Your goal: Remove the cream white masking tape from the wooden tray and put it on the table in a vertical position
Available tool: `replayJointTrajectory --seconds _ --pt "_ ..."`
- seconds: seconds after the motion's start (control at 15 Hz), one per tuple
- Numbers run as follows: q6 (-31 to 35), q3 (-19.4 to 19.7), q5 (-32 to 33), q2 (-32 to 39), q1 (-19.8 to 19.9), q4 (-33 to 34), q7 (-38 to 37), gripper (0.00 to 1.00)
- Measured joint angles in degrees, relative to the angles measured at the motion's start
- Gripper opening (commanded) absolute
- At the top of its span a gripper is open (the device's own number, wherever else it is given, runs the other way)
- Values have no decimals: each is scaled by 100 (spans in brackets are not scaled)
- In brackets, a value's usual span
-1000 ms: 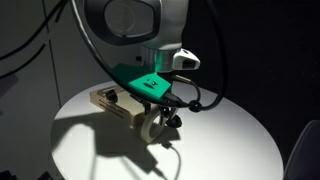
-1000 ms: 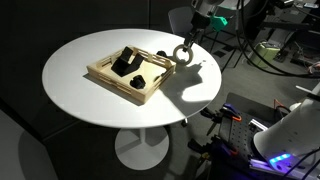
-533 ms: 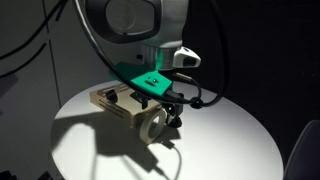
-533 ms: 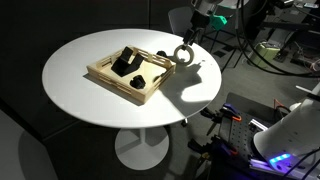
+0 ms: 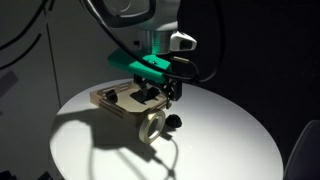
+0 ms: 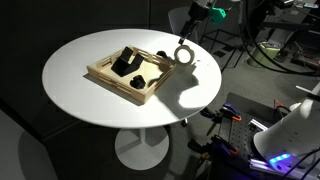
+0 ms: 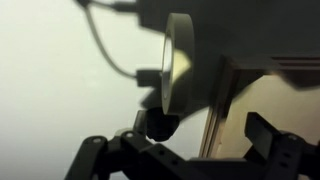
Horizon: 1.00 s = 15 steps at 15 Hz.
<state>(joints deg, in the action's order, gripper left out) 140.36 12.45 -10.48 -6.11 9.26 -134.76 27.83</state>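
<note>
The cream white masking tape stands upright on its edge on the white table, just off a corner of the wooden tray. It also shows in an exterior view beside the tray. In the wrist view the tape is seen edge-on beside the tray wall. My gripper hangs above the tape, open and empty, clear of it. In the wrist view its fingers are spread wide below the tape.
A small black lump lies on the table a little to the side of the tape. Dark objects sit in the tray. The table is round, with its edge close behind the tape. Equipment and cables stand beyond the table.
My gripper has opened, let go of the tape and risen. The tape now stands alone on the table next to the tray.
</note>
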Motion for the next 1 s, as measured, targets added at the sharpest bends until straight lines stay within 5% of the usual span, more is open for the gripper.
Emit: replayJointTrajectory --seconds 0.67,1.0 --pt "-17 -185 -65 -417 -467 -20 19 100" --pt "-651 -327 -348 -605 -740 -16 -280 100"
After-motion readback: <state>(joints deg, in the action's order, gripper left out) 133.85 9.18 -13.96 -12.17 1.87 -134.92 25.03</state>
